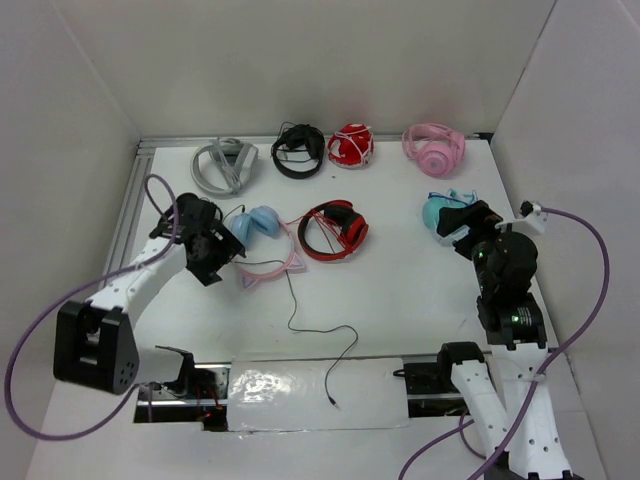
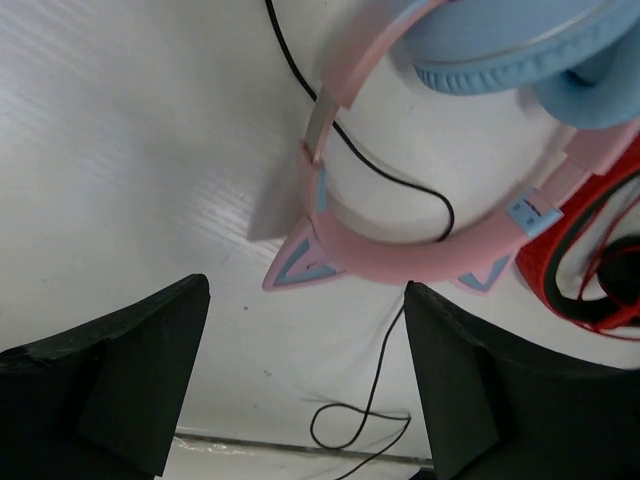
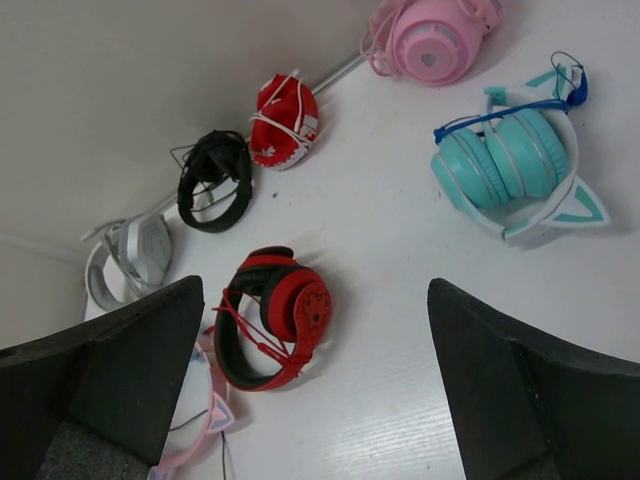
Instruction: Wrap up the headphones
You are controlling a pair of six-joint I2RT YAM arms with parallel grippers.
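The headphones point(image 1: 263, 224) lie left of the table's centre: light-blue ear cups point(image 2: 520, 50), a pink headband point(image 2: 400, 245) with two cat ears point(image 2: 305, 262). Their thin black cable point(image 1: 318, 330) trails loose toward the near edge and ends in a plug. My left gripper point(image 1: 212, 262) is open and empty, hovering just left of the headband; in the left wrist view point(image 2: 305, 390) the headband and cable loop lie ahead of the jaws. My right gripper point(image 1: 462, 225) is open and empty, raised at the right; the right wrist view point(image 3: 315, 400) shows a bit of the pink band point(image 3: 205, 425).
Red-and-black headphones point(image 1: 335, 230) lie right beside the pink band. Teal cat-ear headphones point(image 1: 440, 207) sit under my right gripper. Grey point(image 1: 224, 165), black point(image 1: 299, 150), red-white point(image 1: 351, 145) and all-pink point(image 1: 434, 148) pairs line the back wall. White walls enclose the table.
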